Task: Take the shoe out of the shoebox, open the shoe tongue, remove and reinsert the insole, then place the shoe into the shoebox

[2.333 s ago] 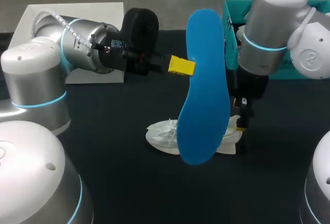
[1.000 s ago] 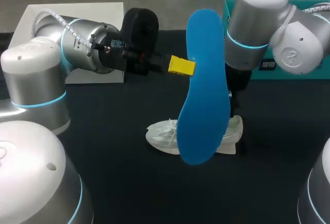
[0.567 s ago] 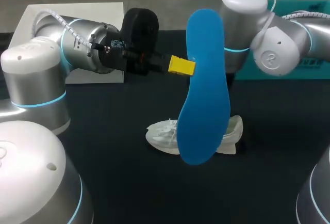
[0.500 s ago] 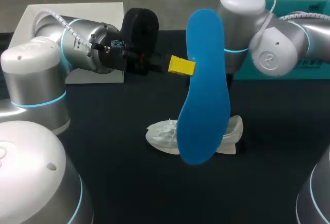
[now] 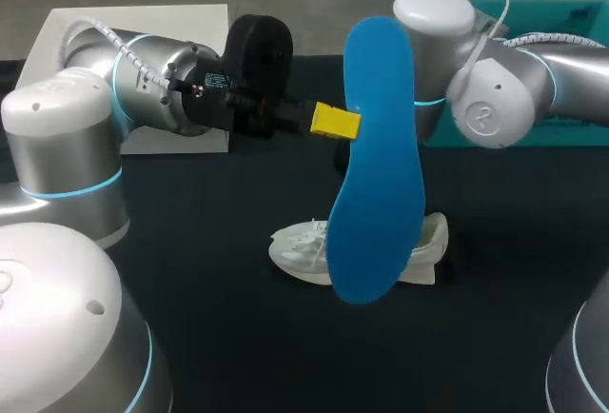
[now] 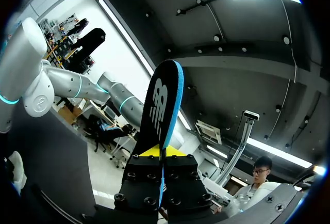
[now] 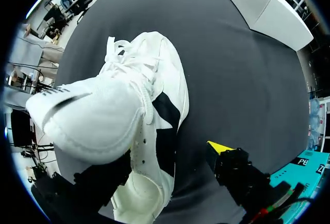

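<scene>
My left gripper is shut on the edge of the blue insole and holds it upright above the table. From the left wrist the insole shows its black top side and rises from between the yellow tips of the left gripper. The white shoe lies on the black table, half hidden behind the insole. My right arm hangs over the shoe, its gripper hidden behind the insole in the head view. In the right wrist view the right gripper is open at the shoe, with one finger behind the raised tongue.
The teal shoebox stands at the back right, partly behind my right arm. A white lid lies at the back left, behind my left arm. The black table is bare in front of the shoe.
My right arm has swung down and to the left, behind the insole. The left arm and insole have kept still, and the shoe stays where it was.
</scene>
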Robot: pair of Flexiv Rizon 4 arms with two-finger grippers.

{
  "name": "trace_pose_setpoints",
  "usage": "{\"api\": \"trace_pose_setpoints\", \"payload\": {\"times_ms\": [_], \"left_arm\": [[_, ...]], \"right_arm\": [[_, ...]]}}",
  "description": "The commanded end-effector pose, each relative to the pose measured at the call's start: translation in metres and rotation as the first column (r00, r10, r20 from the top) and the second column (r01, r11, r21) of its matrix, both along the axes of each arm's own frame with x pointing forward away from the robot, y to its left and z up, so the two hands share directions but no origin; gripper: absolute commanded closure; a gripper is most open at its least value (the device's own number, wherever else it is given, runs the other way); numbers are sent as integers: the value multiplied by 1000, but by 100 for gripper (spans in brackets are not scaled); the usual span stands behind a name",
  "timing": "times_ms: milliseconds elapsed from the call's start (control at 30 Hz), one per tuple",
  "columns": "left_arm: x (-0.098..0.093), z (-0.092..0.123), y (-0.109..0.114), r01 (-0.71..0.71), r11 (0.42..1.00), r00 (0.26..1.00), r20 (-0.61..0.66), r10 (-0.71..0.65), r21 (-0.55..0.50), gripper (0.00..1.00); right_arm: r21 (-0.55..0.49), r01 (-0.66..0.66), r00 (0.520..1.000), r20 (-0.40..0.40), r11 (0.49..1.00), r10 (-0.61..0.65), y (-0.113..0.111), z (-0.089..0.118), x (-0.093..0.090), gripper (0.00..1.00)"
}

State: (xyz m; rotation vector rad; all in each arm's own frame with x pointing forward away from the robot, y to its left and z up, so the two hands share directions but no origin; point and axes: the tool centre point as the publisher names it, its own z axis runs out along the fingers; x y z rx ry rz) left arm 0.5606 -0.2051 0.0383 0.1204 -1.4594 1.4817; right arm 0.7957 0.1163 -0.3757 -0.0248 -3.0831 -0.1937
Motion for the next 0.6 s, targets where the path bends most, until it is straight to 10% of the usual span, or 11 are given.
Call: {"api": "trace_pose_setpoints", "payload": {"times_ms": [33,133,600], "left_arm": [[-1,0,0,-1,1000,1000,0,1,0,100],[-1,0,0,-1,1000,1000,0,1,0,100],[-1,0,0,-1,1000,1000,0,1,0,100]], "right_arm": [[3,13,1000,-3,1000,-13,3,-8,-4,67],[8,24,1000,-6,1000,-24,4,-11,-7,100],[0,31,999,-19,1000,-31,6,-9,-8,100]]}}
